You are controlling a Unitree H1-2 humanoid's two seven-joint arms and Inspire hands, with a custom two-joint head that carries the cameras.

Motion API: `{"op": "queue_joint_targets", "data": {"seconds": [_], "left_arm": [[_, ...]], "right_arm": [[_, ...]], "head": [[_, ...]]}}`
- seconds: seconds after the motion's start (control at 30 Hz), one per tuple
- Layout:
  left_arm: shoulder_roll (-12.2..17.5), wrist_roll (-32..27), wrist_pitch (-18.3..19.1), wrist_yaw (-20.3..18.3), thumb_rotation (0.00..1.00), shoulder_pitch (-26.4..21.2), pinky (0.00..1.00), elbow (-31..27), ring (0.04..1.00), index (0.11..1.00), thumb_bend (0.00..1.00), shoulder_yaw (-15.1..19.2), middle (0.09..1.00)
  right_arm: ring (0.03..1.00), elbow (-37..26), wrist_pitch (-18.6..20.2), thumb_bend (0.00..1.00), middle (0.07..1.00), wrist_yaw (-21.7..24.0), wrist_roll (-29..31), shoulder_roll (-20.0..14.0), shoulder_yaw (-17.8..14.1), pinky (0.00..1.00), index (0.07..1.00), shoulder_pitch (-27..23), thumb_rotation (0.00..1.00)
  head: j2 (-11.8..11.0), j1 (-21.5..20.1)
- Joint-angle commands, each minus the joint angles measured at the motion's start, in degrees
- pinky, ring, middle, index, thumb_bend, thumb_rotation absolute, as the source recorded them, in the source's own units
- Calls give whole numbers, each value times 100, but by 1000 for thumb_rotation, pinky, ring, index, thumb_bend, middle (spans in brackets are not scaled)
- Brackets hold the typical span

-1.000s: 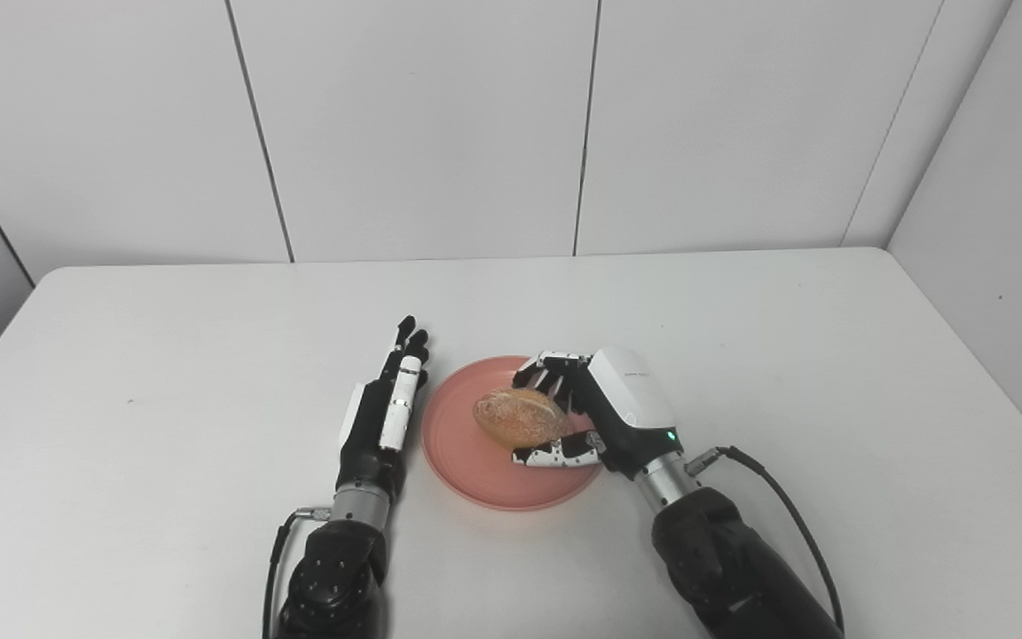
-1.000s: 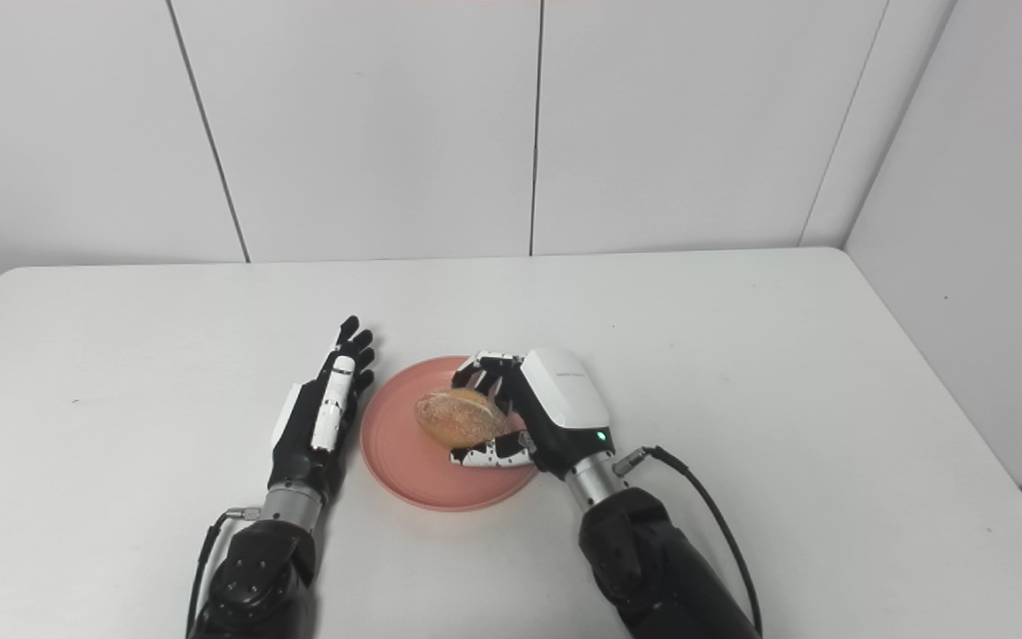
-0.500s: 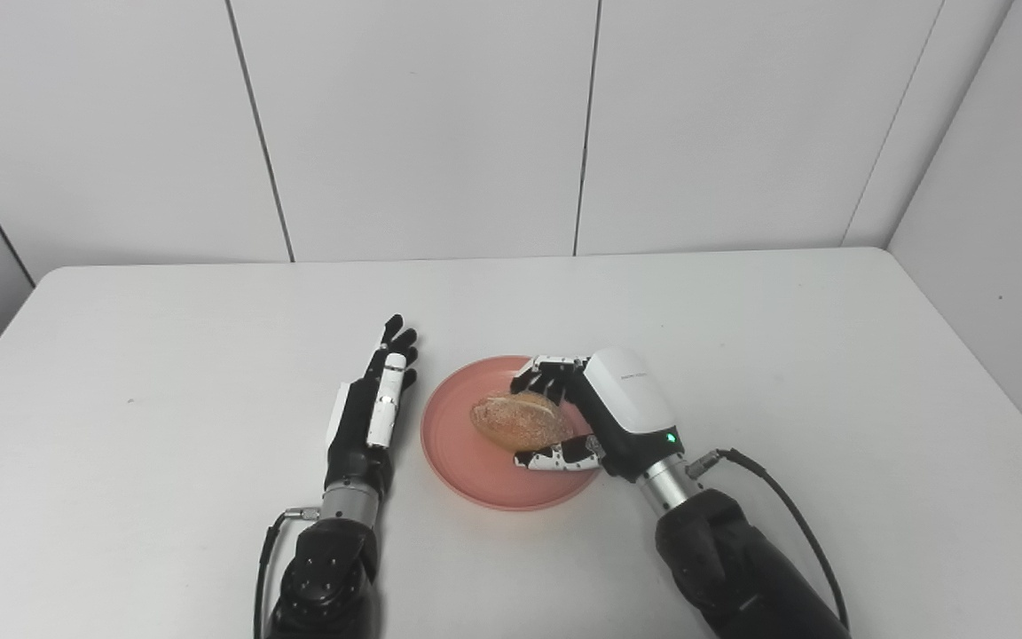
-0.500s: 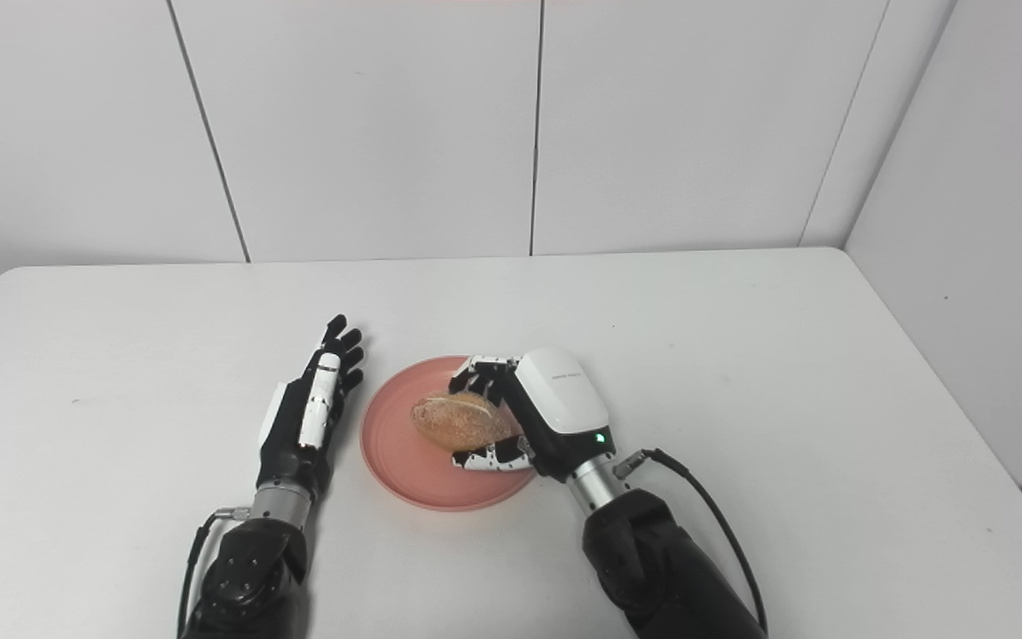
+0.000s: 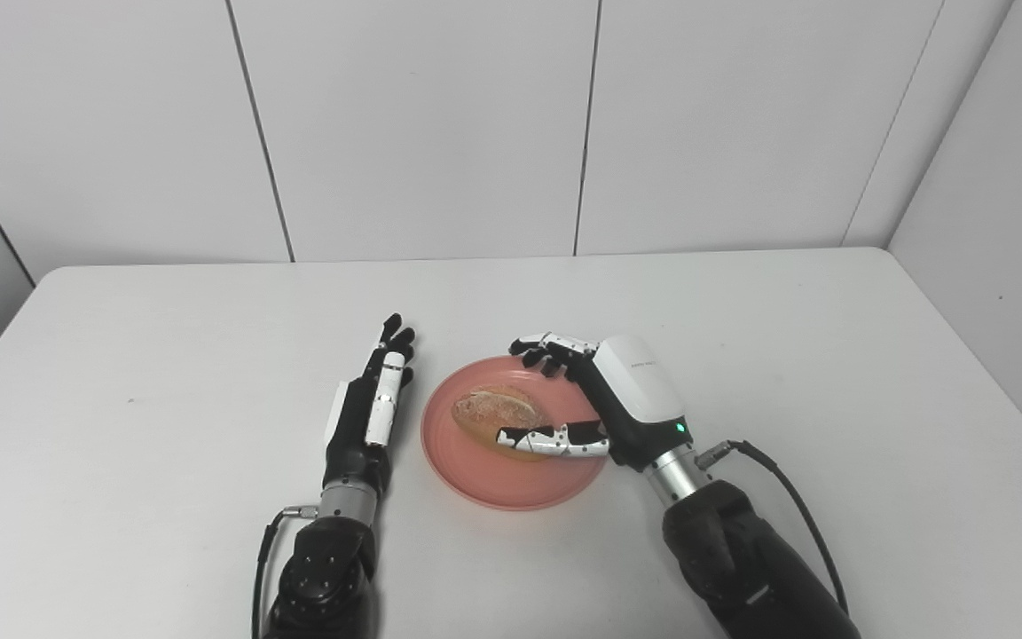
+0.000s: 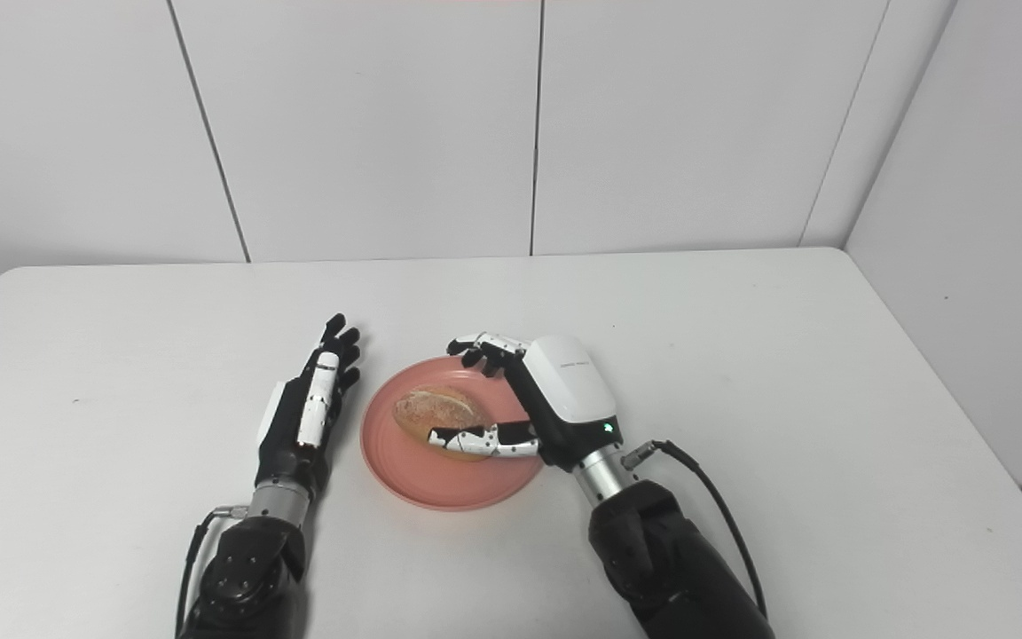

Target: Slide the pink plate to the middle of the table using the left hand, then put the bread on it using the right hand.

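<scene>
Bread (image 5: 498,413), judged light, soft and best cupped around its sides, is seen lying on the plate (image 5: 475,470) between the spread fingers and thumb of the right hand (image 5: 604,404), while the left hand (image 5: 369,408), flat and empty, is laid just beside the rim.

No legible text (print too small).

White table (image 5: 742,319); pink plate (image 5: 484,475) near mid.
</scene>
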Motion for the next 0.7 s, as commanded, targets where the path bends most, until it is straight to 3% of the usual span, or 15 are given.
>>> {"op": "queue_joint_targets", "data": {"seconds": [0.0,0.07,0.33,0.53,0.67], "left_arm": [[30,23,-155,32,1000,-246,962,-85,963,943,443,15,952],[34,18,-149,40,1000,-246,960,-86,960,942,440,19,950],[93,109,-150,76,1000,-236,940,-99,949,929,448,-16,940],[110,6,-141,22,1000,-217,943,-135,951,933,447,-1,943],[127,29,-134,37,1000,-211,940,-163,950,934,439,-15,943]], "right_arm": [[625,-178,-313,629,672,-153,120,-31,-102,536,695,-198,643],[634,-201,-371,621,680,-142,237,-13,-157,545,698,-196,580],[679,-197,-567,588,717,-231,719,163,-435,581,737,-150,672],[728,-161,-383,589,768,-241,871,285,-650,622,786,-92,764],[805,-227,-119,570,831,-63,1063,361,-793,716,862,-14,839]], "head": [[-4,3],[9,-5],[18,-30],[32,-62],[50,-87]]}}
